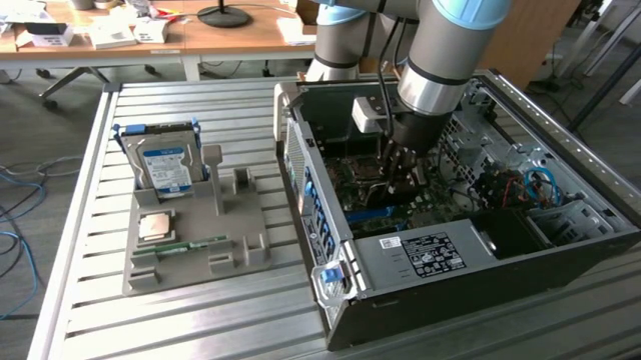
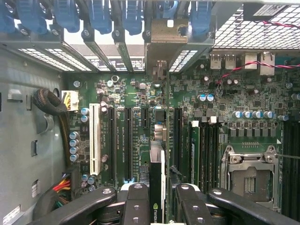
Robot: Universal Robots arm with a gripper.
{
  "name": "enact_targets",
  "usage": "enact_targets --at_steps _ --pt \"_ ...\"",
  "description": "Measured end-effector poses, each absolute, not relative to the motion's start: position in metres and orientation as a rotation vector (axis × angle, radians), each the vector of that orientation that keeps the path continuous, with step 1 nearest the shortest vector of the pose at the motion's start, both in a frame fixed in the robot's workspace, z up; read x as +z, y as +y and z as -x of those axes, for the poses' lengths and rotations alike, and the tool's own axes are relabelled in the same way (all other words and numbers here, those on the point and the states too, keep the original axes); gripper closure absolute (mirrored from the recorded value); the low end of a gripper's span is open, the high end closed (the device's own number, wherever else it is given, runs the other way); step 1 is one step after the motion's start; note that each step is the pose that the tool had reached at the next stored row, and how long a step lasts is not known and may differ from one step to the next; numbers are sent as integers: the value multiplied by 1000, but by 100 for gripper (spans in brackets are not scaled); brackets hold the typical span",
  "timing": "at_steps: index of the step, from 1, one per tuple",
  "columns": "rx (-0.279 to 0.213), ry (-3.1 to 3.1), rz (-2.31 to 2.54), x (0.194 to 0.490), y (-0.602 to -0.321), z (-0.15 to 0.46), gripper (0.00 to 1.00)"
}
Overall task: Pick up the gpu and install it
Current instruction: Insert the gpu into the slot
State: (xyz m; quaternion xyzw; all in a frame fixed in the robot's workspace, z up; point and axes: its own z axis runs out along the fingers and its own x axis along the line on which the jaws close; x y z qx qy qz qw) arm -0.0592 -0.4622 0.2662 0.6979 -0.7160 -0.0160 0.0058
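Note:
The gpu [image 2: 157, 174] is seen edge-on in the wrist view, a thin dark card with a green logo on its edge. Its silver bracket [image 2: 161, 37] reaches to the case's rear slot openings. My gripper [image 2: 161, 202] is shut on it, with one black finger [image 2: 136, 199] on each side. The card stands upright over a long black slot [image 2: 164, 126] on the green motherboard [image 2: 220, 108]; I cannot tell whether it is seated. In the exterior view the gripper [image 1: 401, 171] is lowered deep inside the open computer case [image 1: 431, 255], just above the motherboard.
On the slatted table, a grey holder [image 1: 195, 240] carries a silver hard drive with a blue label [image 1: 165, 169], a small tan square part [image 1: 161, 225] and a green memory stick [image 1: 180, 247]. Beside the card are a white slot [image 2: 95, 138], memory slots and a CPU socket [image 2: 248, 176].

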Motion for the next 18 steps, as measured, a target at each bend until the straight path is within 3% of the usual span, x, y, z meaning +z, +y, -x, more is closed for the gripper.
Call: enact_targets --at_steps 18 --pt "-44 -2238 -2182 266 -461 61 74"
